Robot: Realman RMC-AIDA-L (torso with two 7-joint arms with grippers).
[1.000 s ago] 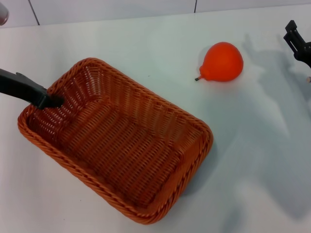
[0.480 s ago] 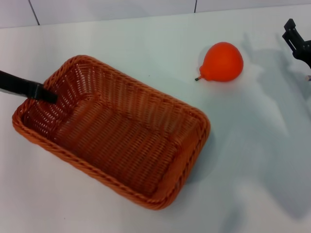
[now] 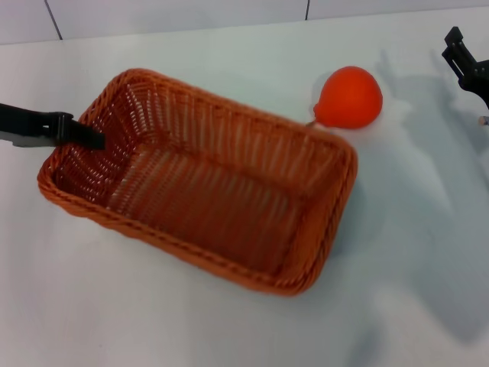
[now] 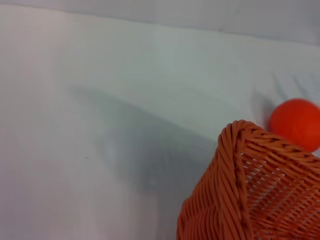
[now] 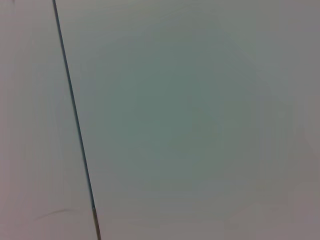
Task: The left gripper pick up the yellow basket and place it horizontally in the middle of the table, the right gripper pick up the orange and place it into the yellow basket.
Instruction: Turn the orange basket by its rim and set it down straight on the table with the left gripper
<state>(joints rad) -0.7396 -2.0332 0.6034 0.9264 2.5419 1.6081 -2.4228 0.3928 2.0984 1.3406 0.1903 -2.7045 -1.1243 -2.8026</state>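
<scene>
The basket (image 3: 214, 199), orange-brown woven wicker, sits at the middle-left of the white table (image 3: 229, 46) in the head view, long side nearly across. My left gripper (image 3: 85, 139) is shut on its left rim, one jaw inside the basket. The basket is empty. Its corner also shows in the left wrist view (image 4: 240, 200). The orange (image 3: 349, 96) lies on the table just behind the basket's far right corner, which hides its stem; it also shows in the left wrist view (image 4: 296, 122). My right gripper (image 3: 463, 61) hangs at the far right edge, away from the orange.
A faint seam (image 3: 308, 9) runs across the back of the table. The right wrist view shows only a white surface with a thin dark line (image 5: 75, 125). Bare tabletop lies in front of the basket and to its right.
The basket has turned with my left gripper and shifted up and right, from diagonal to nearly crosswise. Its far right corner now reaches the orange. The right gripper has barely moved.
</scene>
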